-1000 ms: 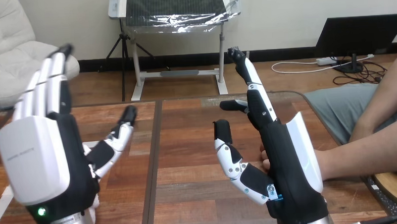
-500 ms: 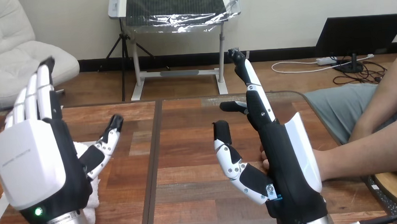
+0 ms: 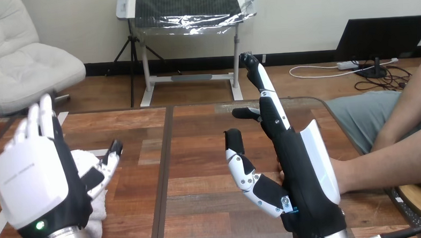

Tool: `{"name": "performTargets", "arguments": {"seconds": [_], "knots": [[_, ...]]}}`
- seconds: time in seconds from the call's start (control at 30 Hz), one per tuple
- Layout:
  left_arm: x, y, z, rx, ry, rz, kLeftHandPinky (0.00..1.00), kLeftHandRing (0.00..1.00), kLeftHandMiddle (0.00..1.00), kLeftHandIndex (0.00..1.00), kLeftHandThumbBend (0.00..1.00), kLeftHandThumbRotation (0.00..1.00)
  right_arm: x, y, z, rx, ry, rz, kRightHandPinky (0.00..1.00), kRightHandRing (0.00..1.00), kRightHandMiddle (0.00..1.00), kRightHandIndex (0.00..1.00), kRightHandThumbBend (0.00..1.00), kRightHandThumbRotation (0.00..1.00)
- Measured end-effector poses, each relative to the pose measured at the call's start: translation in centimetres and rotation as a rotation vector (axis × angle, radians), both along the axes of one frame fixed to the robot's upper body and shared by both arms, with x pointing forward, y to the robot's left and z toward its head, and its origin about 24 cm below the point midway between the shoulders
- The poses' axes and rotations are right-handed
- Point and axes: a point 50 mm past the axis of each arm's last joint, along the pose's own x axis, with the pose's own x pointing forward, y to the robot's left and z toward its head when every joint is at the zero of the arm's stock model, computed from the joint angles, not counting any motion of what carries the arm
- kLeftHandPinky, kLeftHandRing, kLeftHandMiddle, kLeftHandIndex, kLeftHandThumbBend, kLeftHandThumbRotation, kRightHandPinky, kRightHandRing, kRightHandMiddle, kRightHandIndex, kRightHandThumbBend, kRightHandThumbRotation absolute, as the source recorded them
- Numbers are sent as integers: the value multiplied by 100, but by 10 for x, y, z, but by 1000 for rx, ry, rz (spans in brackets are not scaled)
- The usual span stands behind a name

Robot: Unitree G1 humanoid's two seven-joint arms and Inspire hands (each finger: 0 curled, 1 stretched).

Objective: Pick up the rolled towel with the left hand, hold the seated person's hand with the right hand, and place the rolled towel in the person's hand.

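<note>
Fingers released, the left hand (image 3: 37, 185) hangs over the rolled towel (image 3: 98, 210) at the table's (image 3: 199, 151) near left corner, seemingly lining up a grasp. The right hand (image 3: 301, 168) stands straight-fingered beside the person's hand (image 3: 280, 175), clasping nothing.

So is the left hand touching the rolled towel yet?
Cannot tell. In the head view the left hand hangs open in front of the towel and hides where the two would meet, so neither contact nor a gap shows.

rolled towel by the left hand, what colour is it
White; the rolled towel shows best in the head view, behind the left hand.
</note>
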Motion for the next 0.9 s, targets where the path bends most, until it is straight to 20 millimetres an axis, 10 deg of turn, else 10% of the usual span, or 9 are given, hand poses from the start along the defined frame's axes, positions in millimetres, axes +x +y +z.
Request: {"name": "performTargets", "arguments": {"seconds": [0.53,0.9], "knots": [[2,1,-16,-47,291,48,78,83,87,89,81,64,1,0,-2,-13,22,4,77,100,100,100,0,0],[0,-7,-21,-53,398,54,74,80,85,87,82,64,2,0,-2,-20,35,8,99,100,100,100,0,0]]}}
